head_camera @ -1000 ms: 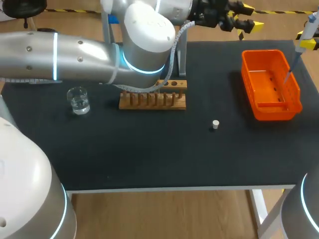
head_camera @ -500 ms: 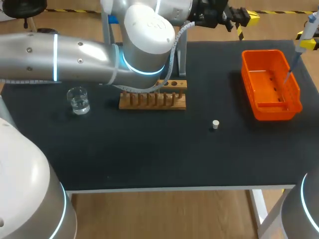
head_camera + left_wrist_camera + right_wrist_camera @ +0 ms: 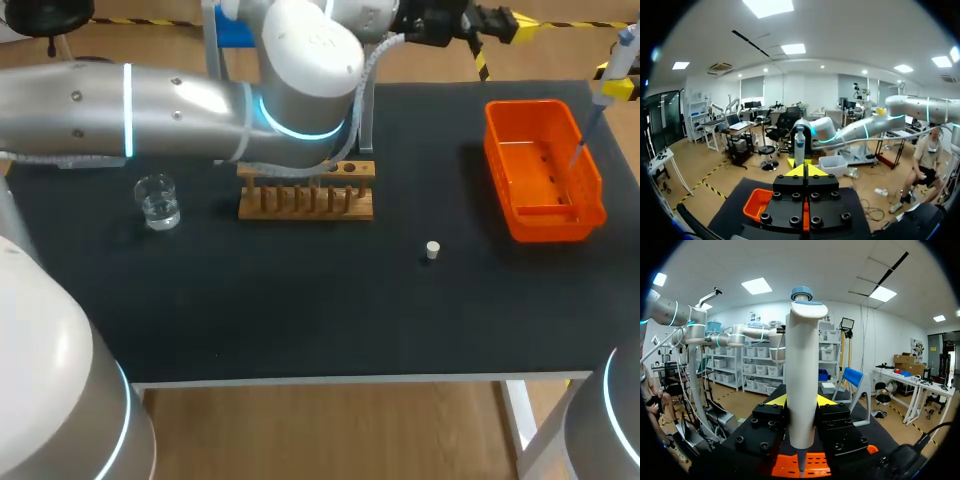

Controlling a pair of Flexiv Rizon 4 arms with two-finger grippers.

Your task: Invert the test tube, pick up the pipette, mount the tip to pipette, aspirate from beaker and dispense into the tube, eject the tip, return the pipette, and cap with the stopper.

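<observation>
My right gripper (image 3: pixel 620 88) is shut on the white pipette (image 3: pixel 622 50) at the far right, and its thin tip (image 3: pixel 582 148) hangs over the orange bin (image 3: pixel 520 205). The right wrist view shows the pipette (image 3: pixel 801 375) upright in the gripper (image 3: pixel 800 402), with the bin (image 3: pixel 815 464) below. My left gripper (image 3: pixel 503 21) hovers shut and empty past the table's far edge. In its own view the left gripper (image 3: pixel 805 170) has its tips together, the pipette (image 3: pixel 799 145) ahead. The beaker (image 3: pixel 157 201) stands at the left. The white stopper (image 3: pixel 432 250) lies mid-table. I see no test tube.
The wooden rack (image 3: pixel 306 190) stands at the table's middle back, partly under my left arm (image 3: pixel 200 100), which stretches across from the left. A blue and white stand (image 3: pixel 225 35) sits behind the arm. Bare black table surface (image 3: pixel 300 310) lies in front.
My left gripper has shut from wide open, with nothing in it, and drifted a little to the right. The right arm and pipette have stayed still.
</observation>
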